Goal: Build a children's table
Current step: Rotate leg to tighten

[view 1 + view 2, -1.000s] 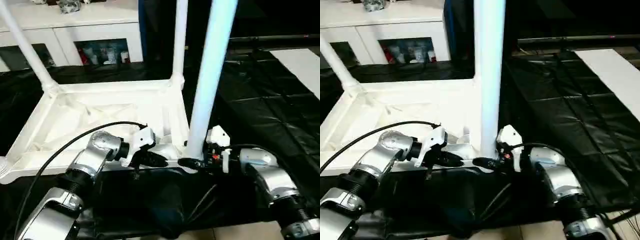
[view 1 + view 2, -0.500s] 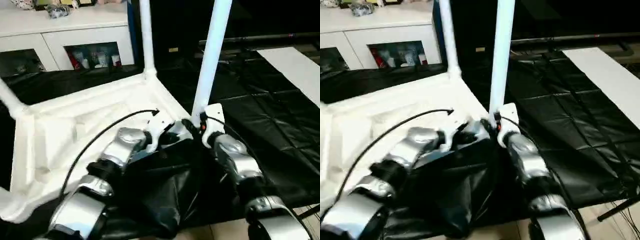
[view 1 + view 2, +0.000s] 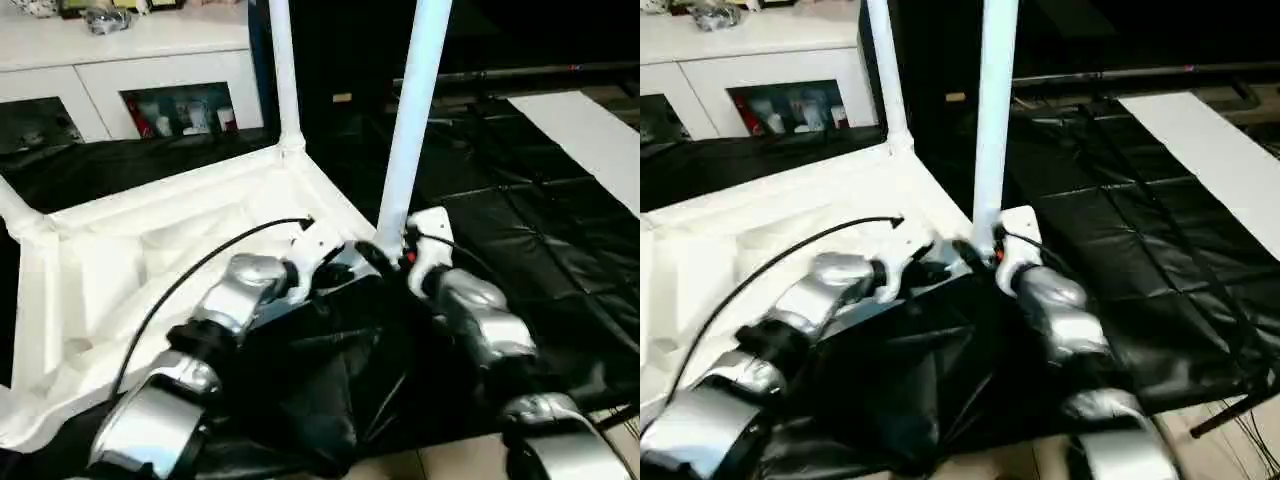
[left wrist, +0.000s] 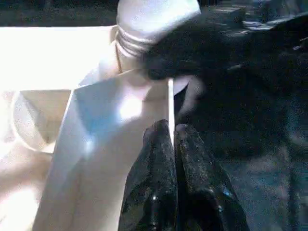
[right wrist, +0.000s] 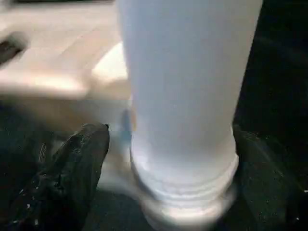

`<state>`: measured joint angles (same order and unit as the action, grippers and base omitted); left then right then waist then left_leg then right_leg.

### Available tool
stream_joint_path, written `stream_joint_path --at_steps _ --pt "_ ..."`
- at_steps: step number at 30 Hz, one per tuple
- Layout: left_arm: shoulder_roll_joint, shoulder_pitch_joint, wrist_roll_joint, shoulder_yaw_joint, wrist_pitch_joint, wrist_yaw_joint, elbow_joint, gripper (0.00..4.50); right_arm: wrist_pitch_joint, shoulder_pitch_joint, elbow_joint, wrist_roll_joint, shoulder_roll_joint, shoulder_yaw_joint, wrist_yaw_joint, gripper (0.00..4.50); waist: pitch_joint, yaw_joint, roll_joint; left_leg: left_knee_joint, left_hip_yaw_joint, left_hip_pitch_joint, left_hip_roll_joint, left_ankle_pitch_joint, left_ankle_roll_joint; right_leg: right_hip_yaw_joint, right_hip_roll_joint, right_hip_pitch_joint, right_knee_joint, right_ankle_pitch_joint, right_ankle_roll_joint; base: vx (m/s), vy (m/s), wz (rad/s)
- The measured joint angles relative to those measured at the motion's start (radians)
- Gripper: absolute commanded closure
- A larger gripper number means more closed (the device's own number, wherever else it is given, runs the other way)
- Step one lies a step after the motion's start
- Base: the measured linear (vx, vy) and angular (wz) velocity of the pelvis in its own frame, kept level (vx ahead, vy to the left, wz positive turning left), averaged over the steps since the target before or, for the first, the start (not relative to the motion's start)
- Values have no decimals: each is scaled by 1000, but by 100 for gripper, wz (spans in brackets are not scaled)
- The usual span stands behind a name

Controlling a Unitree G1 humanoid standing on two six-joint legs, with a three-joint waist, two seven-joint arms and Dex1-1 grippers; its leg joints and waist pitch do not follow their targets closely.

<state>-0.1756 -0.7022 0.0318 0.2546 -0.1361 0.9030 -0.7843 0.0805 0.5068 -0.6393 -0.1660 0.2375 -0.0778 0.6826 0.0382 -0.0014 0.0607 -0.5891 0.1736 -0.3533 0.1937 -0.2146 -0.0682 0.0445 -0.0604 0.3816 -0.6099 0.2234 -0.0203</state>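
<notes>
The left gripper [image 4: 172, 144] is closed, its black fingers [image 4: 156, 159] pinching the thin rim wall of the inverted white plastic table top [image 3: 150, 260] with the ribbed underside facing up. The right gripper [image 5: 159, 159] stands wide, one black finger [image 5: 77, 163] on each side of the near white tapered tube leg [image 3: 405, 130] at its base, apparently clear of the tube.

That leg rises from the corner socket at 2 o'clock from the left gripper. A second upright leg [image 3: 283, 70] stands at 11 o'clock, and a third [image 3: 15, 205] at 9 o'clock. The table rests on black sheeting [image 3: 520, 200].

Likely risk: with the right fingers released, an incompletely seated near leg may tilt or pull out of its socket. The narrow rim grip may slip, allowing the top to shift.
</notes>
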Motion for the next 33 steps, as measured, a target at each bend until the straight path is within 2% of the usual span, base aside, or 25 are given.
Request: stream_joint_path --at_steps 6,11,15,18,20,26,33 --pt "-86 46 -38 16 76 227 30 450 -5 -47 49 6 82 -51 203 45 0 10 1 2 0 0 1 0 0 1 1 1 0 1 0 0 0 0" --pt "-118 67 -56 18 65 323 61 450 0 -67 90 -7 91 -64 281 45 2 21 2 0 2 -1 1 -1 0 0 0 1 0 1 0 0 0 0" --pt "-131 72 -62 17 61 352 69 450 15 -81 118 -25 115 -74 323 45 2 27 2 1 2 -2 1 -1 1 0 0 2 0 1 0 0 0 0" --pt "-136 77 -65 17 65 363 71 450 21 -84 125 -26 120 -77 345 79 2 29 2 1 2 -1 2 -1 0 0 0 2 0 1 0 0 0 0" --pt "-141 80 -65 15 65 364 73 450 22 -88 128 -28 120 -76 354 81 2 27 2 1 2 -1 2 -1 0 0 1 2 -1 1 0 0 0 0" --pt "-150 101 -69 8 55 371 103 450 24 -104 150 -34 120 -76 364 126 2 17 2 1 2 -1 2 -1 0 0 1 2 -1 1 0 0 0 0" --pt "-153 104 -71 6 53 374 106 450 25 -109 157 -34 118 -76 363 140 2 11 2 1 2 -1 2 -1 0 0 1 2 0 1 0 0 0 0"
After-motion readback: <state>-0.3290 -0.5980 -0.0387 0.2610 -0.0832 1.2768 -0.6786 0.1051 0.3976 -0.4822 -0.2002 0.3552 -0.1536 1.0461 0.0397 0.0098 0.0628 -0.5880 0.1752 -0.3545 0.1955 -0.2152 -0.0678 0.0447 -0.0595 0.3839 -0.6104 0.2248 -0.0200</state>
